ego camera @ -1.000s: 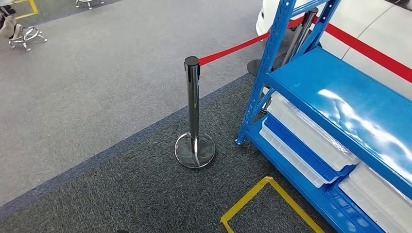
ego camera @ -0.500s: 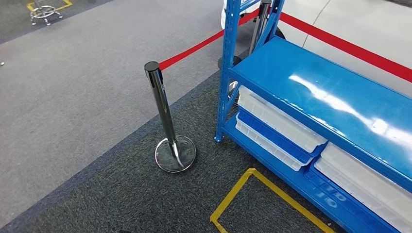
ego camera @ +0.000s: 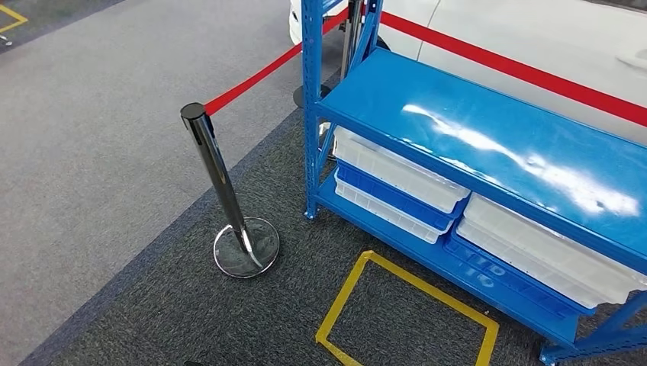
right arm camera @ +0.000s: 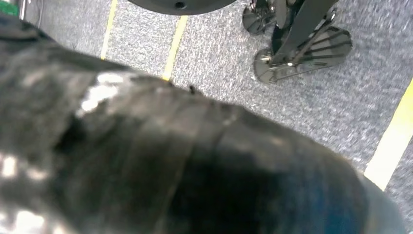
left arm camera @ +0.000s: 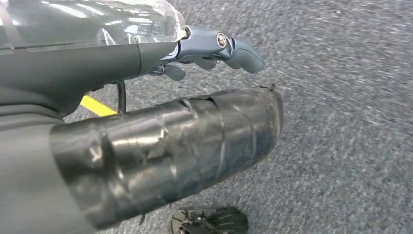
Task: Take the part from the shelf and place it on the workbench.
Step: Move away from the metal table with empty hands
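The blue shelf [ego camera: 488, 137] stands at the right of the head view, on dark grey carpet [ego camera: 191, 313]. Its upper deck is a glossy blue surface with glare on it. The part to be taken cannot be identified on the shelf in these views. On the lower deck, white trays [ego camera: 397, 171] and blue trays [ego camera: 385, 198] are stacked, with a second stack of white trays [ego camera: 542, 248] beside them toward the right.

A yellow taped rectangle [ego camera: 408, 305] marks the carpet directly in front of the shelf. A chrome stanchion post [ego camera: 221, 191] stands on a round base to the left of the shelf's front upright. A red barrier belt [ego camera: 252, 76] runs from the post top toward the shelf frame. Lighter grey flooring [ego camera: 99, 114] lies beyond the dark carpet.

In the left wrist view, the left hand [left arm camera: 214, 48] hangs over the carpet; its grey fingers [left arm camera: 243, 51] are lightly curled and grasp nothing. In the right wrist view, the right hand [right arm camera: 195, 161] appears as a dark blurred mass close to the lens; whether its fingers are released or clenched cannot be determined.
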Motion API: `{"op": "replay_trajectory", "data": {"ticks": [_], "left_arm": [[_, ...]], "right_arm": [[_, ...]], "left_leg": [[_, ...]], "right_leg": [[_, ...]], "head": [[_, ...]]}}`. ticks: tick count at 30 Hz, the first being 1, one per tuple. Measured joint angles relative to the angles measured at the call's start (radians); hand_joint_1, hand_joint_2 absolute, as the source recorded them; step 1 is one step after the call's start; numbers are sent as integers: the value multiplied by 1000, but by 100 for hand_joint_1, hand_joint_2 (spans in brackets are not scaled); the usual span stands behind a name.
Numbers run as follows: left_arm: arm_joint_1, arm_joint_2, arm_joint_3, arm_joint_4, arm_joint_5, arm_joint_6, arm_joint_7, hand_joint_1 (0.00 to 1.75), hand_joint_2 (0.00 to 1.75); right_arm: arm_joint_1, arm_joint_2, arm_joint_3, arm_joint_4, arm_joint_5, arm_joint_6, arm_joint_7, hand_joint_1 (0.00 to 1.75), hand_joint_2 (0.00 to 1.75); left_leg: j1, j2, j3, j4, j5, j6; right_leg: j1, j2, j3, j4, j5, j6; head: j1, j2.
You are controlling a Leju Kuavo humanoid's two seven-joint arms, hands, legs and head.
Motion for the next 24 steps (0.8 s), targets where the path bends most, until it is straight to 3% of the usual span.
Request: {"op": "replay_trajectory", "data": {"ticks": [1, 3, 5, 7, 9, 11, 12, 13, 14, 16, 18, 20, 22, 24], "left_arm": [[0, 0, 0, 0, 0, 0, 0, 0, 0], [-1, 0, 0, 0, 0, 0, 0, 0, 0], [-4, 0, 0, 0, 0, 1, 0, 0, 0], [-6, 0, 0, 0, 0, 1, 0, 0, 0], [-4, 0, 0, 0, 0, 1, 0, 0, 0], [-2, 0, 0, 0, 0, 1, 1, 0, 0], [0, 0, 0, 0, 0, 1, 1, 0, 0], [1, 0, 0, 0, 0, 1, 2, 0, 0], [1, 0, 0, 0, 0, 1, 2, 0, 0], [1, 0, 0, 0, 0, 1, 3, 0, 0], [-1, 0, 0, 0, 0, 1, 3, 0, 0], [-4, 0, 0, 0, 0, 0, 3, 0, 0], [-5, -1, 1, 0, 0, 0, 3, 0, 0], [-2, -2, 1, 0, 0, 0, 2, 0, 0]], "right_arm": [[-1, 0, 0, 0, 0, 0, 0, 0, 0], [-4, 0, 0, 0, 1, 1, 0, 0, 0], [-3, 0, 0, 0, 1, 1, 0, 0, 0], [-2, 0, 0, 0, 1, 1, 0, 0, 0], [-4, 0, 0, 0, 1, 1, 0, 0, 0], [-4, 0, 0, 0, 2, 2, 0, 0, 0], [-4, 0, 0, 0, 2, 2, 0, 0, 0], [-3, 0, 0, 0, 2, 2, 0, 0, 0], [-3, 0, 0, 0, 2, 2, 0, 0, 0], [-4, 1, 0, 0, 3, 3, 0, 0, 0], [-5, 1, 0, 0, 4, 4, 0, 0, 0], [0, 1, 0, 0, 4, 5, 0, 0, 0], [4, 1, 0, 1, 6, 5, 0, 0, 0], [3, 0, 0, 1, 10, 6, 1, 0, 0]], "left_leg": [[-2, 9, 1, 3, -5, -6], [-7, 26, 5, 5, -12, -17], [-7, 39, 13, 4, -17, -28], [-2, 8, 7, 34, -44, -39], [1, -45, -41, 140, -107, -45], [1, -64, -102, 264, -154, -46], [1, -67, -116, 287, -150, -45], [1, -68, -113, 271, -125, -43], [1, -74, -93, 221, -87, -39], [1, -110, -42, 88, -22, -30], [0, -137, -17, 22, -4, -23], [-1, -126, -15, 15, -3, -17], [2, -104, -9, 3, 5, -4], [3, -80, -7, -4, 10, 6]], "right_leg": [[3, -17, 30, -56, 17, -5], [11, -30, 48, -97, 19, -17], [12, -9, 47, -100, 22, -29], [7, 10, 50, -107, 27, -42], [5, 30, 49, -110, 31, -52], [7, 55, 46, -108, 32, -55], [8, 69, 45, -106, 32, -55], [9, 83, 46, -105, 31, -55], [9, 97, 47, -103, 31, -55], [10, 123, 47, -100, 30, -51], [10, 145, 41, -98, 32, -40], [8, 163, 36, -100, 37, -25], [9, 142, 25, -81, 23, -15], [10, 85, -17, 11, -33, -8]], "head": [[0, 0], [-1, 0], [-1, 0], [-1, 0], [-1, 0], [-1, 0], [-1, 0], [-1, 0], [-1, 0], [-1, 0], [-1, 0], [-1, 0], [0, 0], [3, 0]]}}
